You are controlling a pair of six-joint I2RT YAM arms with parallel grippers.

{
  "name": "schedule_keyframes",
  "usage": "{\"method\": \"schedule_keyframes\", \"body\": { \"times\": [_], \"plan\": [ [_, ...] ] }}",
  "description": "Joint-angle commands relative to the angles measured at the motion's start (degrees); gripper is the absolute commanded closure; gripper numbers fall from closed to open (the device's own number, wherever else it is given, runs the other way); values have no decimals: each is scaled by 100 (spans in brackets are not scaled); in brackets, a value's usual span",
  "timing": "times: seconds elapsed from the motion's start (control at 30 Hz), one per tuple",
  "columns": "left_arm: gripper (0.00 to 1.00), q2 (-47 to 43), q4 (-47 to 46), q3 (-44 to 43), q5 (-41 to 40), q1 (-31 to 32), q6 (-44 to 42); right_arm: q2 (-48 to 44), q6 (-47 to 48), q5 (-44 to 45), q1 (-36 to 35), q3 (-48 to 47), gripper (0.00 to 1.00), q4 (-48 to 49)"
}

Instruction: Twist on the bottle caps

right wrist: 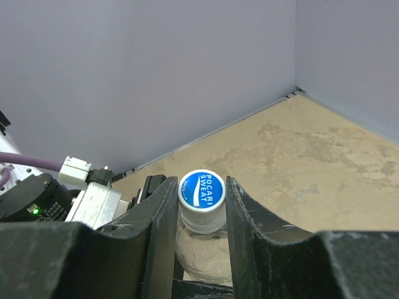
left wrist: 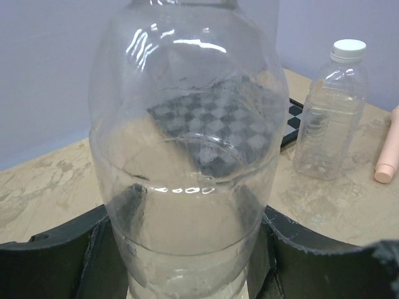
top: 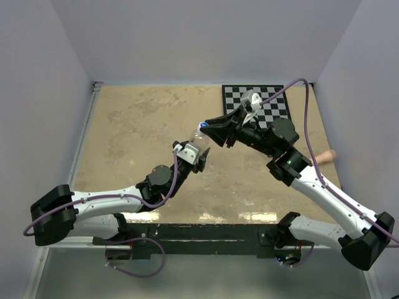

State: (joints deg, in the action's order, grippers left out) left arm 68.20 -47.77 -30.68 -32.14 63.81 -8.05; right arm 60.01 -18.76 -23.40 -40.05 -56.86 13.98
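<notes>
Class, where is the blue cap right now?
Right wrist view, centre: the blue cap sits atop the clear bottle, clamped in the right gripper.

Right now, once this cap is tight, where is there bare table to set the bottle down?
The far left is widest open: bare table from the left wall to the held bottle. The near strip between the arms is free too. The right is crowded: checkerboard, capped bottle, pink stick and the right arm.

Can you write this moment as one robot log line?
left gripper: holds clear bottle | right gripper: shut on its blue cap | other bottle: capped
</notes>
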Motion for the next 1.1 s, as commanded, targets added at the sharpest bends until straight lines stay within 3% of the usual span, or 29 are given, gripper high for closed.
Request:
{"method": "schedule_keyframes", "body": {
  "times": [0.0,0.33,0.47,0.67,0.83,0.87,0.93,1.07],
  "plan": [
    [100,-229,-348,-606,-21,17,163,178,180,-200,-275,52,91,-475],
    [100,-720,672,-756,639,-149,717,248,945,-350,-301,-325,92,-1336],
    [100,-853,523,-598,490,-176,657,336,779,-16,-301,-405,92,-1389],
    [100,-730,427,-659,603,-176,367,494,672,-533,-310,-361,93,-1283],
    [100,-949,513,-571,1357,-447,172,609,1208,-815,-310,-572,97,-1872],
    [100,-1106,706,-528,2291,-944,729,591,1278,-1068,-310,-572,98,-1890],
    [100,-1274,656,-361,2851,-1387,1147,591,1392,-1105,-310,-615,99,-1995],
    [100,-1450,873,-342,3169,-1503,1043,644,1542,-1123,-310,-730,99,-2215]
  ]
}}
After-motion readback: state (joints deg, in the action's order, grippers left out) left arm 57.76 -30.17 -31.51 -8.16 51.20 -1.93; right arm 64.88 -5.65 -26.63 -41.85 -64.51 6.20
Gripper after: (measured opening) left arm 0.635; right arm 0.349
